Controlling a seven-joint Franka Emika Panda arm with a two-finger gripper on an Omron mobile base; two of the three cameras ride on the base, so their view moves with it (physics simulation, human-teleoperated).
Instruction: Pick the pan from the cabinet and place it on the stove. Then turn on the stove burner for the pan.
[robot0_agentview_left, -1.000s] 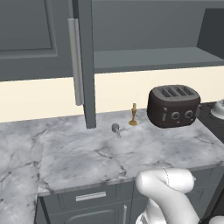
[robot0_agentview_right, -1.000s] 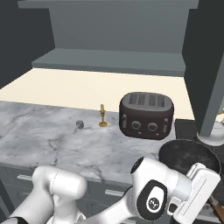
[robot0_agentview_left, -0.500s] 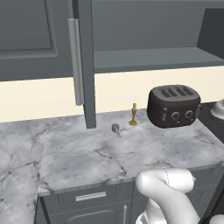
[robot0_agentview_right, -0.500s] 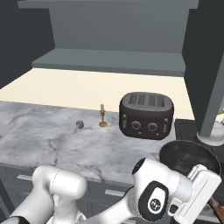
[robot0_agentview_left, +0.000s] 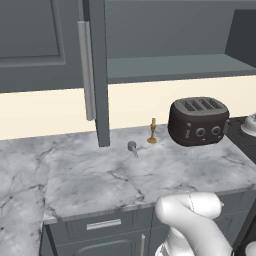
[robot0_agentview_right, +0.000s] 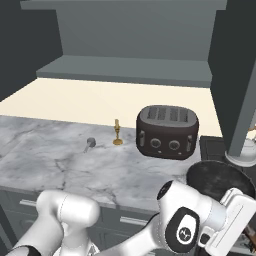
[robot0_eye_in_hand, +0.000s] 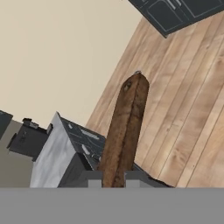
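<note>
**Pan held low at the right, above the stove**

My gripper (robot0_eye_in_hand: 113, 177) is clenched on the pan's brown wooden handle (robot0_eye_in_hand: 124, 131), which runs up between my fingertips. The black pan (robot0_agentview_right: 217, 181) sits beside the four-slot toaster (robot0_agentview_right: 167, 131), over the stove (robot0_agentview_right: 212, 146), partly hidden behind my arm. The cabinet (robot0_agentview_left: 95, 70) stands open, shelf bare. No readable writing anywhere. A small brass candlestick (robot0_agentview_left: 152, 131) stands on the marble counter (robot0_agentview_left: 100, 175).

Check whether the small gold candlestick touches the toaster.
Apart. In the left base view, bare marble counter shows between the candlestick and toaster.
</note>
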